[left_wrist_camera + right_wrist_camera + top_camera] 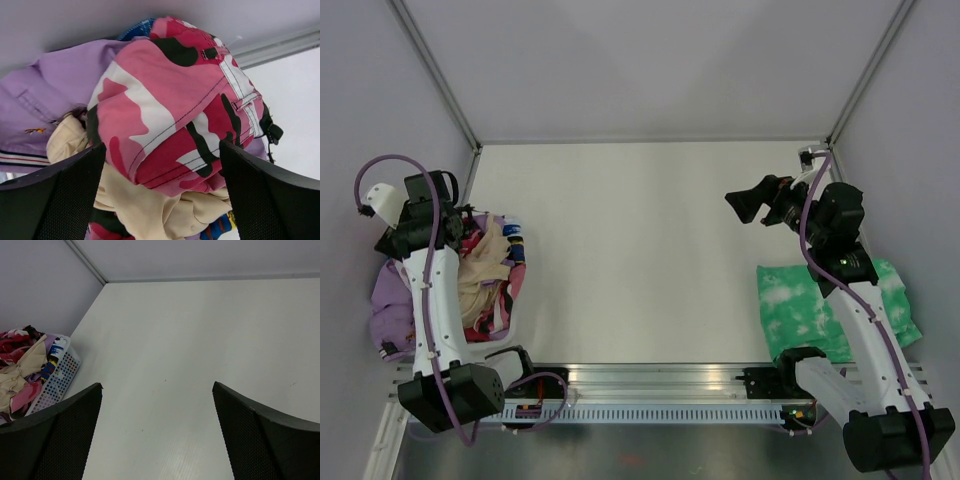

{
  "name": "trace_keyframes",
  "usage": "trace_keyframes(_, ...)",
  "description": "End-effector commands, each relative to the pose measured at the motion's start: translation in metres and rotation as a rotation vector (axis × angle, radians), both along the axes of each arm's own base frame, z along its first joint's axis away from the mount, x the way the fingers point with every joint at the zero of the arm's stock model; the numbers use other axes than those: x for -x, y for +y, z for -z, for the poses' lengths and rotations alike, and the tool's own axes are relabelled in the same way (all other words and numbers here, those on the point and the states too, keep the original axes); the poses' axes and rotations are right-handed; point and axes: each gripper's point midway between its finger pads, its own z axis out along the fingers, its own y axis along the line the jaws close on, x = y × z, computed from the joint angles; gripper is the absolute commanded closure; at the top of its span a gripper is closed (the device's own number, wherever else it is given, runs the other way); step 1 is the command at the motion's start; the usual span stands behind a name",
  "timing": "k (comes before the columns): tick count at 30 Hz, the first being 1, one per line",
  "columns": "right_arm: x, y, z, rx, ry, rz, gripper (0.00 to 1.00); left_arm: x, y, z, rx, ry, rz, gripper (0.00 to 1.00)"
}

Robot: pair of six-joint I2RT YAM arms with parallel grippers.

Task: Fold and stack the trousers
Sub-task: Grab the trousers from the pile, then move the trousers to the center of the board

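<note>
Left gripper spread wide apart, I am hovering it over the pink camouflage-print cloth trousers, aiming for one thick fold.

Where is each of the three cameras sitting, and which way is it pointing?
Top view: above and behind the arms, looking down on the table; both arms show, bases nearest.
Left wrist view: on the left arm, looking down close at the trousers heaped among other clothes; its open left gripper frames them.
Right wrist view: on the right arm, looking across the table towards its far-left corner; its open right gripper shows.
Shared: the basket of clothes appears in the right wrist and top views.
</note>
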Motion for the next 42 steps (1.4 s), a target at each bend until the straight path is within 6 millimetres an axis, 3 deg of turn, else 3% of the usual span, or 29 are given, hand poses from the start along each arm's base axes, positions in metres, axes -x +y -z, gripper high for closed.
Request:
trace_keyframes(1,-0.002,0.001,-0.013,0.016,-0.04,-0.001,0.02,-0.026,0.001,0.006,-0.024,-0.024,0.111,0.0)
trace_keyframes(6,-0.005,-0.001,-0.012,0.025,-0.037,0.007,0.02,-0.031,-0.005,0.049,0.025,0.038,0.157,0.0)
trace_keyframes(8,-0.005,0.0,-0.015,0.034,-0.04,0.001,0.02,-0.034,-0.001,0.052,0.001,0.015,0.148,0.04)
trace_keyframes(9,-0.006,0.0,-0.015,0.038,-0.038,-0.001,0.02,-0.032,0.0,0.057,-0.003,0.018,0.149,0.18)
trace_keyframes(11,-0.007,-0.001,-0.018,0.046,-0.035,-0.001,0.02,-0.039,0.004,0.05,-0.032,-0.043,0.155,0.33)
trace_keyframes(12,-0.01,0.0,-0.018,0.051,-0.03,-0.003,0.02,-0.038,0.003,0.05,-0.049,-0.051,0.171,0.49)
trace_keyframes(13,-0.01,0.0,-0.019,0.05,-0.025,-0.003,0.02,-0.041,0.005,0.047,-0.067,-0.068,0.18,0.54)
trace_keyframes(16,-0.017,0.002,-0.02,0.051,-0.015,-0.008,0.02,-0.042,0.017,0.026,-0.151,-0.106,0.165,0.94)
trace_keyframes(17,-0.018,0.002,-0.018,0.055,-0.012,-0.01,0.02,-0.041,0.02,0.02,-0.173,-0.101,0.157,0.98)
trace_keyframes(20,-0.028,0.0,-0.004,0.088,0.013,0.006,0.02,-0.045,0.021,-0.014,-0.236,-0.128,0.203,0.98)
trace_keyframes(21,-0.034,-0.001,0.002,0.105,0.027,0.007,0.02,-0.056,0.014,-0.037,-0.254,-0.189,0.272,0.98)
trace_keyframes(23,-0.04,-0.001,-0.005,0.122,0.025,0.003,0.02,-0.061,0.002,-0.07,-0.308,-0.235,0.386,0.98)
trace_keyframes(24,-0.047,0.0,-0.003,0.13,0.042,0.001,0.02,-0.065,-0.009,-0.099,-0.326,-0.297,0.46,0.98)
trace_keyframes(25,-0.049,0.003,-0.014,0.129,0.028,-0.006,0.02,-0.065,-0.015,-0.114,-0.341,-0.319,0.493,0.98)
trace_keyframes(26,-0.053,0.005,-0.015,0.129,0.034,-0.011,0.02,-0.062,-0.022,-0.147,-0.379,-0.368,0.523,0.98)
trace_keyframes(28,-0.057,0.008,-0.026,0.099,0.019,-0.009,0.02,-0.062,-0.037,-0.167,-0.375,-0.399,0.603,0.98)
trace_keyframes(29,-0.057,0.007,-0.029,0.087,0.014,-0.002,0.02,-0.057,-0.046,-0.195,-0.408,-0.452,0.634,0.98)
trace_keyframes(34,-0.054,0.008,-0.031,0.042,0.005,0.017,0.02,-0.05,-0.128,-0.266,-0.452,-0.659,1.028,0.98)
trace_keyframes(35,-0.053,0.006,-0.032,0.043,0.004,0.026,0.02,-0.043,-0.141,-0.29,-0.471,-0.711,1.066,0.98)
trace_keyframes(37,-0.052,0.002,-0.029,0.054,0.02,0.046,0.02,-0.035,-0.154,-0.311,-0.462,-0.764,1.109,0.98)
trace_keyframes(38,-0.051,0.0,-0.029,0.057,0.024,0.058,0.02,-0.024,-0.161,-0.335,-0.493,-0.817,1.125,0.98)
trace_keyframes(39,-0.051,-0.002,-0.028,0.055,0.034,0.074,0.02,-0.028,-0.167,-0.341,-0.48,-0.835,1.16,0.98)
trace_keyframes(41,-0.055,-0.012,-0.027,0.051,0.049,0.143,0.02,-0.018,-0.175,-0.366,-0.512,-0.909,1.174,0.98)
trace_keyframes(42,-0.054,-0.013,-0.025,0.043,0.064,0.157,0.02,-0.024,-0.171,-0.37,-0.51,-0.918,1.156,0.98)
